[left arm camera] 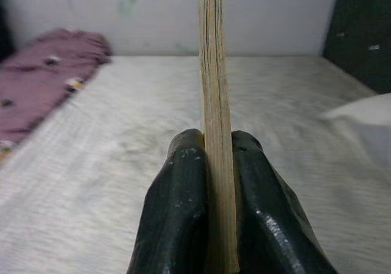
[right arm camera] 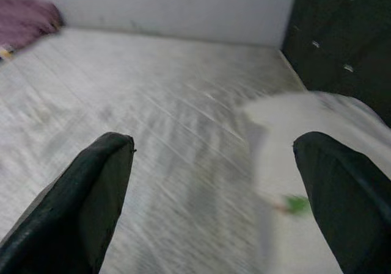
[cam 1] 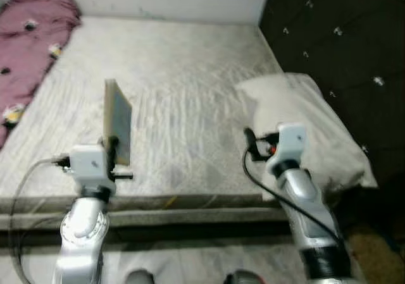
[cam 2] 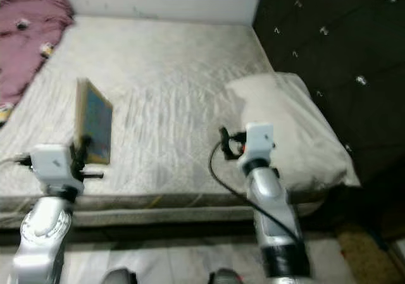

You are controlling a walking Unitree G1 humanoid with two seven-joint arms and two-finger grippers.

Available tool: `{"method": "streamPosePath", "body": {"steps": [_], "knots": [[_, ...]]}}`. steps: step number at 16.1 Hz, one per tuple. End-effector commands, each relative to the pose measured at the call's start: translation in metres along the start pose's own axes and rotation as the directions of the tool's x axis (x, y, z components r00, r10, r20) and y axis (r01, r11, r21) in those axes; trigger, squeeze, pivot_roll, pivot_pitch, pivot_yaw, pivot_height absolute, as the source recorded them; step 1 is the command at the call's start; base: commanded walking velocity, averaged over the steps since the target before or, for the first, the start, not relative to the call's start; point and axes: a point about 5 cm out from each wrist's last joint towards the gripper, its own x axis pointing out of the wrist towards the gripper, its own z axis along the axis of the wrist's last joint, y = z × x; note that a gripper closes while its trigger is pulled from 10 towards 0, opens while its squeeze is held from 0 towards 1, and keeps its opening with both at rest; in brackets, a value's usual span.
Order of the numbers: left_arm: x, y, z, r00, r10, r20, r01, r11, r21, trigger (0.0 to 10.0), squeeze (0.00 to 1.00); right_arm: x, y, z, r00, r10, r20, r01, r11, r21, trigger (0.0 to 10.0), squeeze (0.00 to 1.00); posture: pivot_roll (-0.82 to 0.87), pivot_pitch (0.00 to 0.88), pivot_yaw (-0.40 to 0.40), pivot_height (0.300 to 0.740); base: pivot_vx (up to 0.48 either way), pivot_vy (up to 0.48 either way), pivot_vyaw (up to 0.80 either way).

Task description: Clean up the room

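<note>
The left gripper (left arm camera: 211,216) is clamped on the lower edge of a thin hardback book (cam 1: 118,121), one black finger flat against each cover. It holds the book upright above the near edge of the mattress (cam 1: 190,94), towards the near left corner. In the left wrist view the page block runs straight up between the pads; in the right eye view a blue cover faces right. The book is clear of the sheet, carried rather than resting.

The right gripper (right arm camera: 214,182) is spread wide and empty. It hovers over the near edge of the mattress just beside a white pillow (cam 1: 310,119), which lies along the right edge against the dark tufted headboard (cam 1: 342,31). A small green blur shows on the pillow in the right wrist view; it is too smeared to say what it is.

At the far left corner lies a crumpled maroon blanket (cam 1: 28,37) with small light patches, well apart from both arms.

The step in hand looks like carrying the picked-up book off the bed to wherever it belongs. No shelf or table is visible, so the next move likely calls for turning away from the bed while the left grip is kept firm and the book vertical. The blanket and pillow seem still to need tidying, and the free right gripper could take the pillow.
</note>
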Motion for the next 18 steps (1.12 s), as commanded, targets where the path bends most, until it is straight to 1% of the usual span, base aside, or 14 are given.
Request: {"method": "streamPosePath", "body": {"steps": [1, 3, 5, 10, 18], "knots": [[0.0019, -0.0023, 0.0115, 0.998, -0.011, 0.063, 0.011, 1.000, 0.008, 10.0, 0.00, 0.0011, -0.0026, 0.0029, 1.000, -0.015, 0.010, 0.015, 1.000, 0.004, 10.0, 0.00, -0.01, 0.037, -0.036, 0.740, 0.000, 0.000, 0.00], [0.0013, -0.0035, 0.0110, 0.998, -0.019, 0.063, 0.020, 1.000, -0.002, 10.0, 0.00, 0.0009, -0.0030, 0.0030, 1.000, -0.016, 0.011, 0.016, 1.000, 0.002, 10.0, 0.00, -0.02, 0.040, -0.037, 0.740, 0.000, 0.000, 0.00], [0.0002, -0.0062, 0.0127, 0.996, -0.053, 0.075, 0.055, 0.998, -0.022, 10.0, 0.00, 0.0004, -0.0032, 0.0031, 1.000, -0.016, 0.011, 0.016, 1.000, 0.000, 10.0, 0.00, -0.02, 0.042, -0.037, 0.740, 0.000, 0.000, 0.00], [-0.0006, -0.0072, 0.0129, 0.994, -0.072, 0.077, 0.074, 0.997, -0.030, 10.0, 0.00, -0.0005, -0.0039, 0.0023, 1.000, -0.019, 0.010, 0.019, 1.000, 0.000, 10.0, 0.00, -0.02, 0.045, -0.034, 0.740, 0.000, 0.000, 0.00], [-0.0013, -0.0085, 0.0134, 0.993, -0.090, 0.079, 0.093, 0.995, -0.035, 10.0, 0.00, -0.0014, -0.0049, 0.0022, 1.000, -0.024, 0.009, 0.024, 1.000, -0.001, 10.0, 0.00, -0.02, 0.046, -0.033, 0.740, 0.282, 0.000, 0.00]]}}
